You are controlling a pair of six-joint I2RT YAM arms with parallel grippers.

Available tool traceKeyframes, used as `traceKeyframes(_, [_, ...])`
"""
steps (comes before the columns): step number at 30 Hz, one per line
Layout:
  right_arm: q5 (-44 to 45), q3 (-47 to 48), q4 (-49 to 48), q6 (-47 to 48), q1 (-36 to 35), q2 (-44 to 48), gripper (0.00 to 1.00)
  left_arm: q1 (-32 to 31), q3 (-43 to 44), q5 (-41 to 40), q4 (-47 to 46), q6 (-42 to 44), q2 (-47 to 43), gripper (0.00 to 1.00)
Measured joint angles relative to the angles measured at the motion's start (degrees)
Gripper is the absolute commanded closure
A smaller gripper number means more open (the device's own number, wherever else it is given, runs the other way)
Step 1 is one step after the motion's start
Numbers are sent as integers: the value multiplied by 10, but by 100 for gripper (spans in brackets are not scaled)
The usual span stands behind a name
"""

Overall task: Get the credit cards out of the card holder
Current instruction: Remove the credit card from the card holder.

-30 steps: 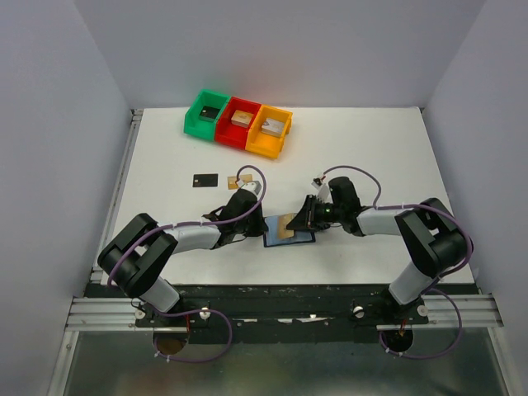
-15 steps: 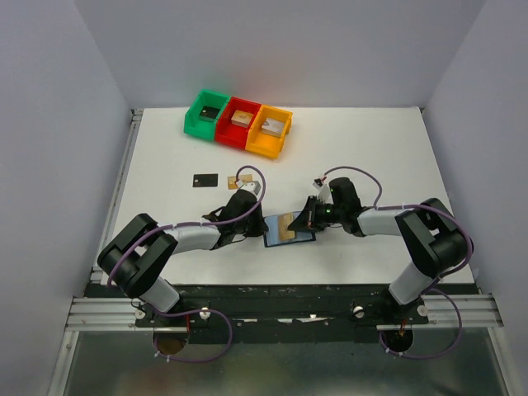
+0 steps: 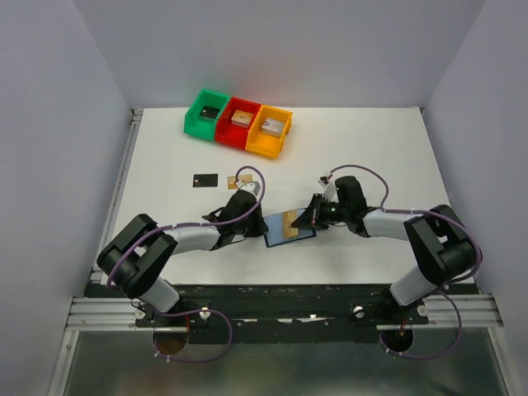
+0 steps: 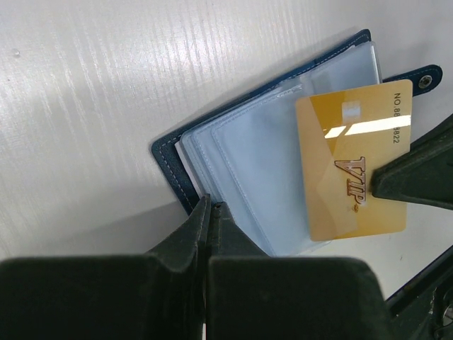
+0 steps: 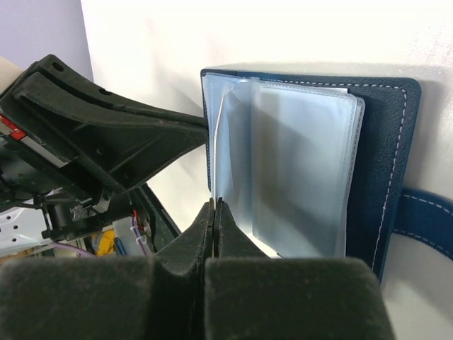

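Note:
The navy card holder lies open between my two arms, its pale blue sleeves fanned out. A gold credit card marked VIP sticks partly out of a sleeve. My right gripper is shut on that card's outer edge; in its own view the card shows only edge-on. From the left wrist view, one of its fingers shows at the card's edge. My left gripper is shut, its tips pressed on the holder's left edge. A black credit card lies loose on the table, left of the arms.
Green, red and orange bins stand in a row at the back, each with a small block inside. A small tan piece shows beside the left wrist, partly hidden.
My right gripper's jaws have closed on the gold card and the arm has drawn slightly to the right. The left arm has stayed put on the holder.

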State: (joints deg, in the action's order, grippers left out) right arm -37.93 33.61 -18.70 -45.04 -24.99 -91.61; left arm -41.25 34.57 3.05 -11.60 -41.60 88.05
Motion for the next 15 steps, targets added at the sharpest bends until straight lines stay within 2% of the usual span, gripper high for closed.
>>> traceKeyframes(11, [24, 0, 90, 40, 4, 92, 100, 0, -4, 0, 10, 4, -12, 99])
traceKeyframes(13, [35, 0, 120, 59, 4, 118, 100, 0, -5, 1, 17, 9, -18, 86])
traceKeyframes(15, [47, 3, 154, 78, 4, 143, 100, -1, -5, 2, 26, 13, -24, 64])
